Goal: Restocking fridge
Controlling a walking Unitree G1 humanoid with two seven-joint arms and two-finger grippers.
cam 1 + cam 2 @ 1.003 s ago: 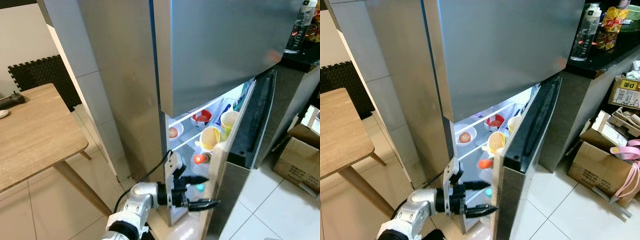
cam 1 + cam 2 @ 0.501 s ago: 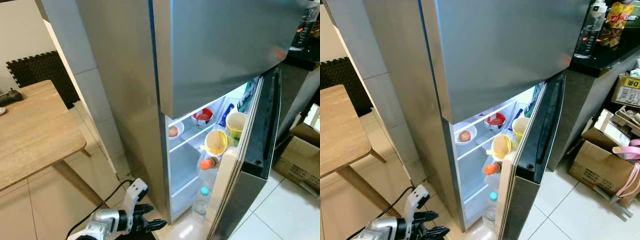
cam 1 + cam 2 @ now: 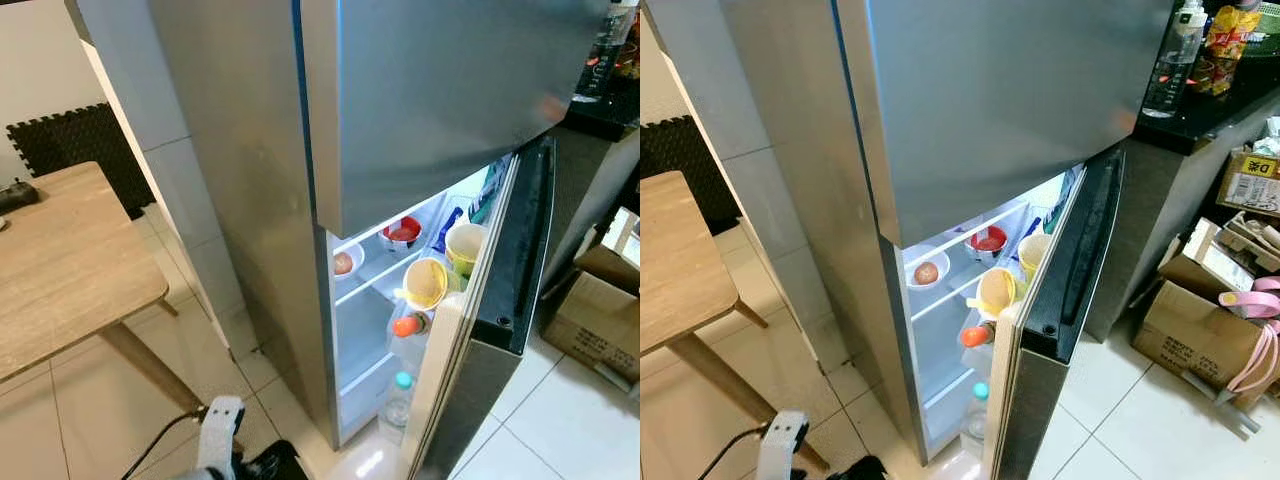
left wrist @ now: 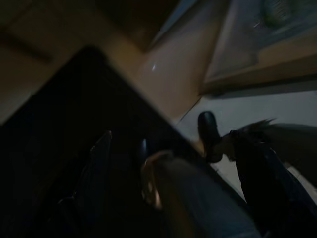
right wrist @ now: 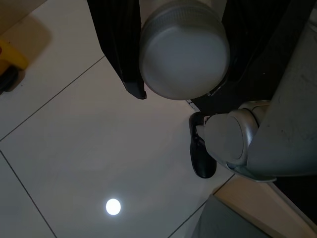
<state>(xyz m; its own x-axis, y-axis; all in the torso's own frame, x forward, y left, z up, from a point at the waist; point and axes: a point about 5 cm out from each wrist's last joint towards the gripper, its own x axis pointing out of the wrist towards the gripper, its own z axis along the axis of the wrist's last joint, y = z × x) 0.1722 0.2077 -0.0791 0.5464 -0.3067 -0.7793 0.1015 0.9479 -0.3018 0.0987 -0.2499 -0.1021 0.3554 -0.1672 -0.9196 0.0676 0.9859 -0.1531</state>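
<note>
Fridge [image 3: 430, 120] lower door [image 3: 500, 300] is ajar at right of centre, the lit shelves holding bowls, cups and bottles. Left gripper [image 3: 222, 440] hangs low at bottom edge, fingers can't tell. Right gripper [image 5: 181, 49] is clamped on a grey-white container [image 5: 184, 49], pointing at the floor. Risk: door swings shut before the container gets there, or it clips the crowded door bottles [image 3: 400, 395].

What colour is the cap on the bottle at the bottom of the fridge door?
Teal cap, clearest in the left eye view.

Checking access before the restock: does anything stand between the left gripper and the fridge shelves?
Yes, partly. The left gripper is low by the floor at the fridge's front corner. The door is only partly open, and its cups and bottles crowd the narrow gap before the shelves.
</note>
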